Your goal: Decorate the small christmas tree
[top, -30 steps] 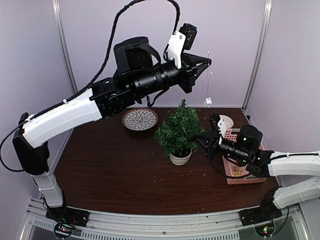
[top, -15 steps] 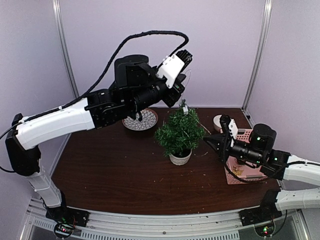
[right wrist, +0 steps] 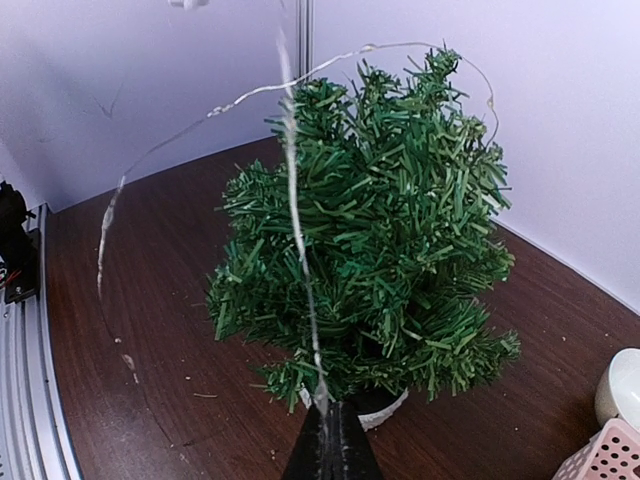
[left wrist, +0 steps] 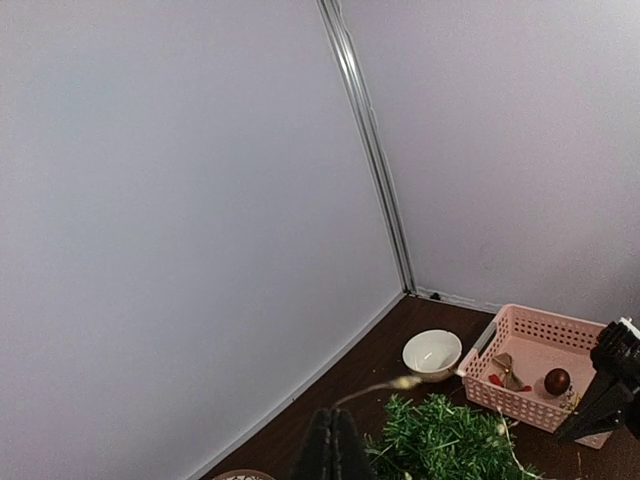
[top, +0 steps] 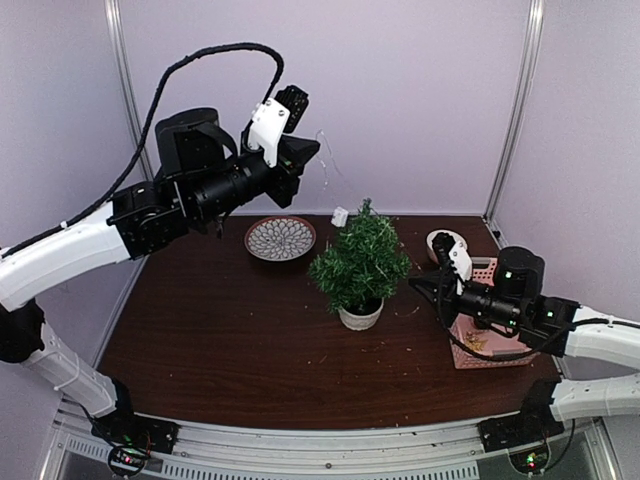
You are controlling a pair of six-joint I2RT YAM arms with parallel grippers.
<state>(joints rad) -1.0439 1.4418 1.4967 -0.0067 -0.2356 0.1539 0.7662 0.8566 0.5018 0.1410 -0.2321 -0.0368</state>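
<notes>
With the small christmas tree [top: 358, 262] mid-frame in its white pot [top: 361, 318], the left gripper [top: 310, 150] up top and the right gripper [top: 422, 286] at lower right both pinch the thin silvery wire [right wrist: 290, 180], which probably wants gentle slack and a slow drape over the branches.

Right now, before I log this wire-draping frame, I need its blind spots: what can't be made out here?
Top view: the wire is too thin to trace between left gripper and right gripper.
Top view: the right arm covers much of the pink basket.
Left wrist view: the bottom edge cuts off the lower half of the small christmas tree.
Right wrist view: branches and the gripper hide most of the white pot.
</notes>
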